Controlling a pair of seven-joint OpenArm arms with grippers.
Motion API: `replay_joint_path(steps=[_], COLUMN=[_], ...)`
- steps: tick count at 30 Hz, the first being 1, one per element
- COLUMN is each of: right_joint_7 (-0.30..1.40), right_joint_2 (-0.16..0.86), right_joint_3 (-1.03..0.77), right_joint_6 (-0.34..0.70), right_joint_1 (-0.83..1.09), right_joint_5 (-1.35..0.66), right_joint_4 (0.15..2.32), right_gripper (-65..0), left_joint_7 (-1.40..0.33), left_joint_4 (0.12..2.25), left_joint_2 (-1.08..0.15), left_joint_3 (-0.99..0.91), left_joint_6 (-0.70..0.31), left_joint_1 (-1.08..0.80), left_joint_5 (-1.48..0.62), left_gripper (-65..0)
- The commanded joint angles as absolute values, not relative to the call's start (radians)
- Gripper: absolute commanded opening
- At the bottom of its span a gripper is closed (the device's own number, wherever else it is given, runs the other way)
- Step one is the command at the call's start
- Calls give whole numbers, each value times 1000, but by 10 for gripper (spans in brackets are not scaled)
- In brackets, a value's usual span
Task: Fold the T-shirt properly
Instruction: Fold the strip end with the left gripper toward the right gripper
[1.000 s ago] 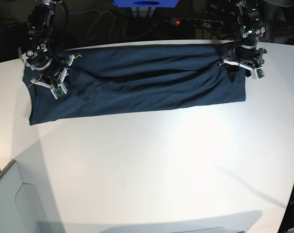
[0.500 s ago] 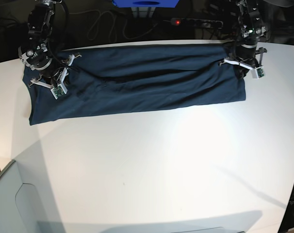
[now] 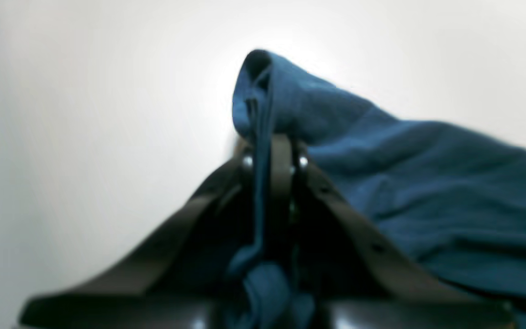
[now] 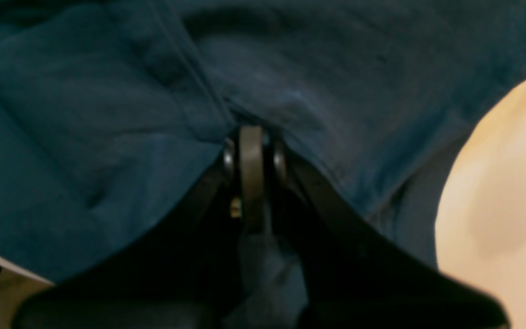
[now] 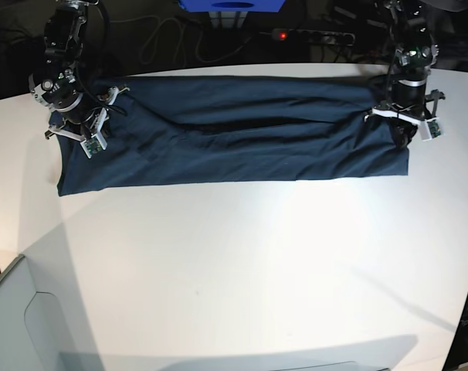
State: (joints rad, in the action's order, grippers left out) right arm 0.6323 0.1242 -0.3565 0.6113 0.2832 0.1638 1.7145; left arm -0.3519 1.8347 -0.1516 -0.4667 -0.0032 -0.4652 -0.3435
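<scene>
A pale table [image 5: 242,270] fills most of the base view, with dark clutter and cables along the top edge. Across the upper part of the frame lies the navy T-shirt [image 5: 242,158], spread as a long folded band. At upper right, the left end effector [image 5: 404,131] is closed on a pinched ridge of its cloth. At upper left, the right end effector [image 5: 95,143] has its fingers together, down against the rumpled fabric; whether it grips any is unclear.
</scene>
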Motion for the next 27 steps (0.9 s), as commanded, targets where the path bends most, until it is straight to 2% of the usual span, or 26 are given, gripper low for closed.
replay_joint_path(steps=[1,9,19,24,27], right_joint_7=[616,616,628,628,628], right_joint_2=[134,134,134,134,134], right_joint_3=[-358,-366,-367,-367,-367], right_joint_6=[625,625,625,625,625], right_joint_1=[278,278,289,306,309], right_joint_5=[159,159,159,159,159], right_joint_4=[1728,1755,1902,1910,1910], right_gripper=[-644,-644,-644,-644,-644], left_joint_7=[-329,-329,-329,-329,-329], left_joint_4=[1874,2028,2014,1952,1903], left_joint_2=[-160,-68,-65,-64,-64], left_joint_3=[-466,-340,-21,99,168], left_joint_6=[-1,-1,10,13,96], left_joint_1=[-484,-544,-489,-424,-378], left_joint_5=[-348,-338,-337,-337,-337], left_gripper=[-650,-650,-650,-650,-650])
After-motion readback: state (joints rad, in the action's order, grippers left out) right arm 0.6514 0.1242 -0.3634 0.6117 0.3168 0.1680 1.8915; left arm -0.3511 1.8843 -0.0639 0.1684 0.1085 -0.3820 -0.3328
